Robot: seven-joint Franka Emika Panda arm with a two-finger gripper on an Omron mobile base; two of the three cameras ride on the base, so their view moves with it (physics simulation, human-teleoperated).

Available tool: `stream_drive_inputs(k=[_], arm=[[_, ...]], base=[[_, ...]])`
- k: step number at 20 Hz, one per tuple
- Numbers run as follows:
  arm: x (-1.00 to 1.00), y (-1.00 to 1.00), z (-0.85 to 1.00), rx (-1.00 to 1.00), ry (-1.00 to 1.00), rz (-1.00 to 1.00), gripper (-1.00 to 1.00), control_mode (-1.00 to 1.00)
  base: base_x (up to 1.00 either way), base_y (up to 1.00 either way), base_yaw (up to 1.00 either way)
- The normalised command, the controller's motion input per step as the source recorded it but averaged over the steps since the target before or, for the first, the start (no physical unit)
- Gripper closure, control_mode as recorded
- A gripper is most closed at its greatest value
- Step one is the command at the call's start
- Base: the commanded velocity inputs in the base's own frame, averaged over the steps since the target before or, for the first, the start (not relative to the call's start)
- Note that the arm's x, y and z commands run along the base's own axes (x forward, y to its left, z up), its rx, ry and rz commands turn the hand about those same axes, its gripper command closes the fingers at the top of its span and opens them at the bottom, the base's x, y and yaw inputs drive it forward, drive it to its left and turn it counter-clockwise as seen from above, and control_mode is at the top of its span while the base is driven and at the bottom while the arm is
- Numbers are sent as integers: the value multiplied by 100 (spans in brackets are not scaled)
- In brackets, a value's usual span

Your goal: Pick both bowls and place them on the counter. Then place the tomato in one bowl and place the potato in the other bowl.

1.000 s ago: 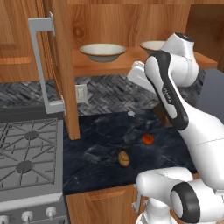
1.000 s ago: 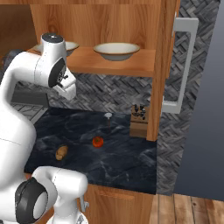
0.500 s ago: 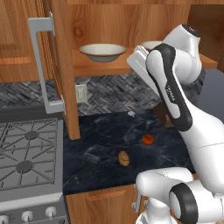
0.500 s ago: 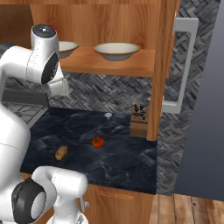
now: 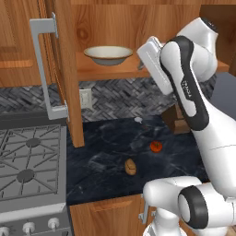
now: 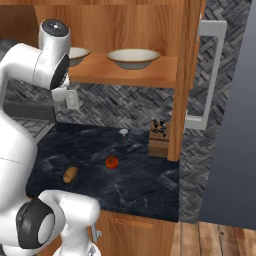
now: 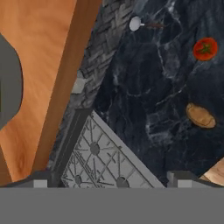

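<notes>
With its fingers (image 7: 109,178) spread wide and empty, the arm was raised toward two bowls (image 6: 133,58) on the wooden shelf (image 6: 125,74), while the tomato (image 5: 156,146) and, at its seven o'clock, the potato (image 5: 131,167) waited on the dark bench (image 5: 110,152) below.

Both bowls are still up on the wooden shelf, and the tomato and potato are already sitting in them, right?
Not quite. Both bowls are on the wooden shelf, but the tomato and the potato lie loose on the black counter, apart from each other, not in the bowls. The right base view shows it.
</notes>
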Motion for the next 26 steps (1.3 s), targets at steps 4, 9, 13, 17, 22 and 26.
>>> stream_drive_inputs(k=[4, 9, 13, 17, 22, 26], arm=[[23, 10, 27, 5, -4, -7, -100, -100], [26, 4, 20, 7, -9, -6, -100, -100], [29, 3, 4, 11, -9, -1, -100, -100], [35, 1, 0, 9, -1, 0, -100, -100], [38, 2, 3, 2, 0, 0, -100, -100], [52, 6, 6, 1, 4, 0, -100, -100]], base=[[0, 0, 0], [0, 0, 0], [0, 0, 0], [0, 0, 0], [0, 0, 0], [0, 0, 0]])
